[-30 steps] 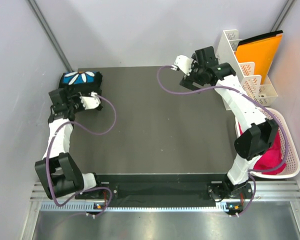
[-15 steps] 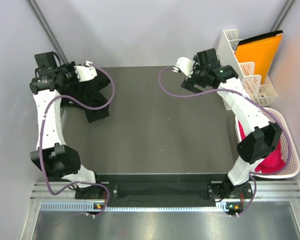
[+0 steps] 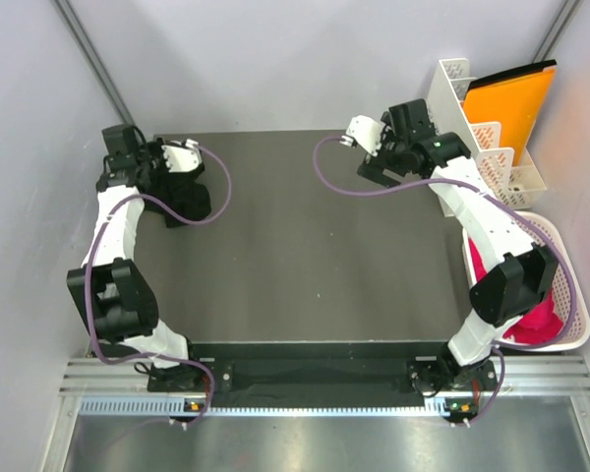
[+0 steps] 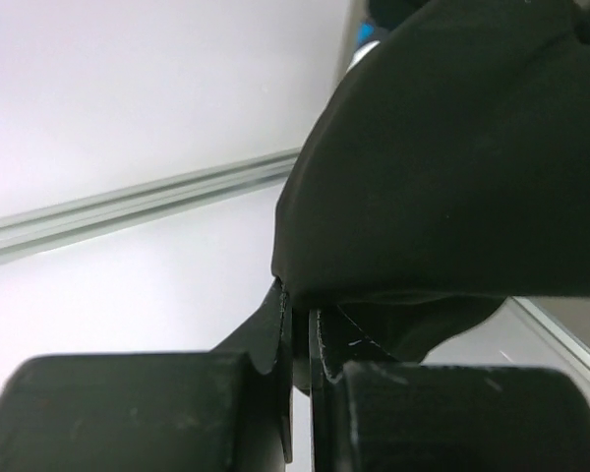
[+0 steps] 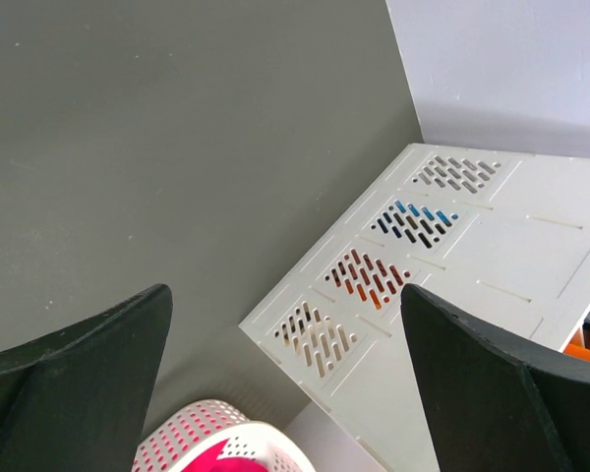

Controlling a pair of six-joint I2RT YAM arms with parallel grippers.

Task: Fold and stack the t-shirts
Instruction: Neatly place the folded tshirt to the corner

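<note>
Now your left hand (image 4: 300,324) pinches the black t-shirt (image 4: 452,147) beside the grey wall (image 3: 39,118); your right hand (image 5: 285,295) gapes empty above the dark worktop (image 5: 177,128).

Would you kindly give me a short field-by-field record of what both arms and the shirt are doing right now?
left gripper: shut, pinching the black t-shirt
black t-shirt: bunched at the far-left corner of the table, print hidden
right gripper: open, empty, over the table's far-right area beside the white rack
basket: right of the table, holding pink cloth
</note>
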